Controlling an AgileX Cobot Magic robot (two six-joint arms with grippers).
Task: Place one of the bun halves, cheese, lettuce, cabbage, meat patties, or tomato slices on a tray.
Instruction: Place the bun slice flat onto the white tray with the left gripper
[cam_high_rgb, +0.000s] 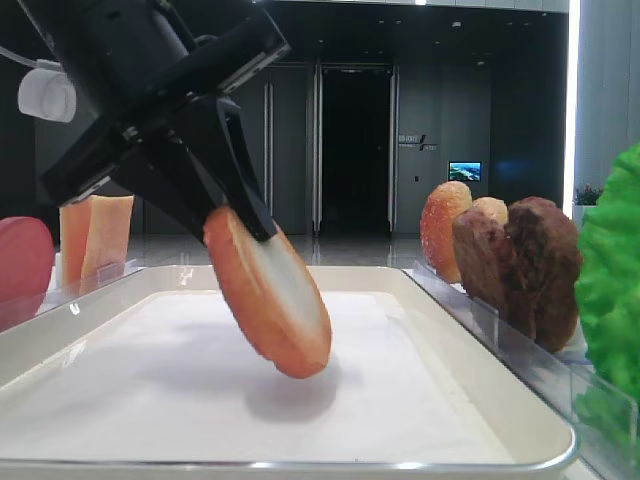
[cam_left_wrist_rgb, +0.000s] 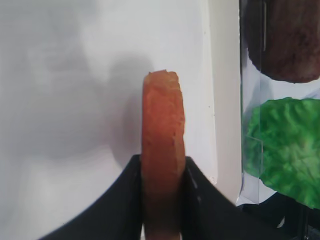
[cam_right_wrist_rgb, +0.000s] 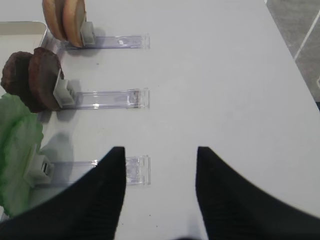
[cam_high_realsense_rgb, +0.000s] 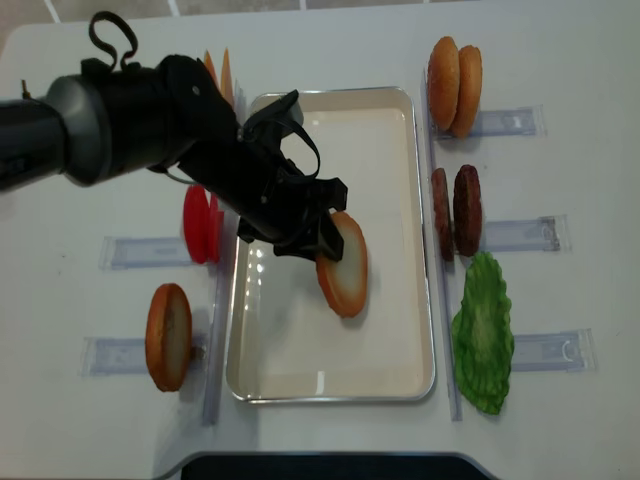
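My left gripper (cam_high_realsense_rgb: 320, 240) is shut on a golden-brown bun half (cam_high_realsense_rgb: 345, 265), pinched on edge between the black fingers (cam_left_wrist_rgb: 125, 200). The bun half (cam_high_rgb: 270, 295) tilts over the middle of the cream-white tray (cam_high_realsense_rgb: 330, 350), its lower edge at or just above the paper; whether it touches I cannot tell. In the left wrist view the bun half (cam_left_wrist_rgb: 162, 130) stands upright near the tray's right rim (cam_left_wrist_rgb: 225, 100). My right gripper (cam_right_wrist_rgb: 160, 155) hangs open over bare table with nothing between its fingers.
Clear racks right of the tray hold two bun halves (cam_high_realsense_rgb: 455, 72), meat patties (cam_high_realsense_rgb: 455, 210) and lettuce (cam_high_realsense_rgb: 482, 335). To the tray's left stand cheese (cam_high_realsense_rgb: 218, 70), tomato slices (cam_high_realsense_rgb: 200, 222) and another bun half (cam_high_realsense_rgb: 168, 335).
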